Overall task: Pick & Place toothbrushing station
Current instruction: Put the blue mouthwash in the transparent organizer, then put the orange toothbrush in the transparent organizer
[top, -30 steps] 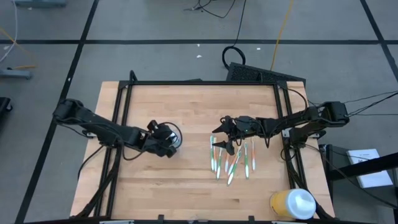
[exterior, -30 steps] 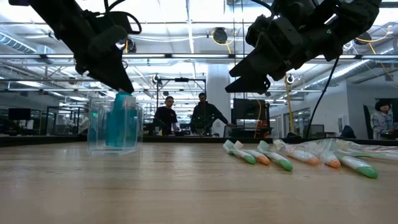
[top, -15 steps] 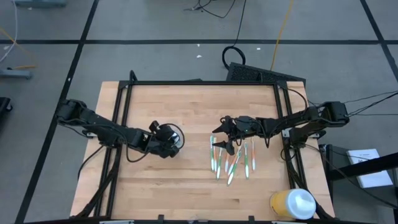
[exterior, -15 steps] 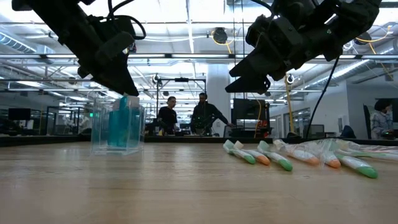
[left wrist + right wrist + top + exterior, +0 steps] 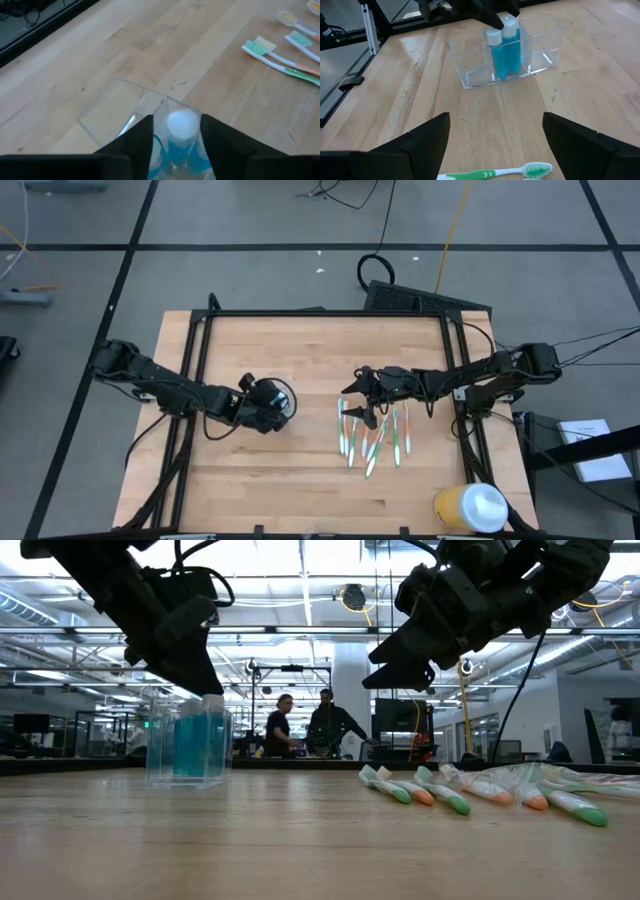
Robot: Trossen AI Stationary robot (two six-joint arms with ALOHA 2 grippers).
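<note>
Left arm: comes in from the table's left edge, reaching toward the middle-left of the wooden table (image 5: 300, 360).
Left gripper (image 5: 176, 132): right over the clear plastic holder (image 5: 506, 49), fingers apart, one on each side of a white cap and not quite pressed to it, as far as the wrist view lets me judge.
Clear plastic holder: stands upright on the left half of the table, a boxy clear container with compartments, well apart from the toothbrushes.
Blue tubes (image 5: 506, 46): two of them, white caps up, standing side by side in one compartment of the holder; the section next to them looks bare.
Capped tube under the gripper (image 5: 182, 125): upright between the left fingers, its blue body down inside the clear walls.
Toothbrushes (image 5: 372, 438): a loose fan of green, orange and white ones lying flat on the wood right of centre, some overlapping, none in the holder.
Nearest toothbrush (image 5: 496, 173): green and white, flat on the table just ahead of the right fingers.
Right gripper (image 5: 362, 402): hangs above the left end of the toothbrush fan, fingers spread wide, nothing between them.
Right arm: stretches in from the table's right edge.
Yellow container (image 5: 470, 506): white lid, at the near right corner, away from everything else.
Background: two people (image 5: 308, 727) stand far behind the table.
</note>
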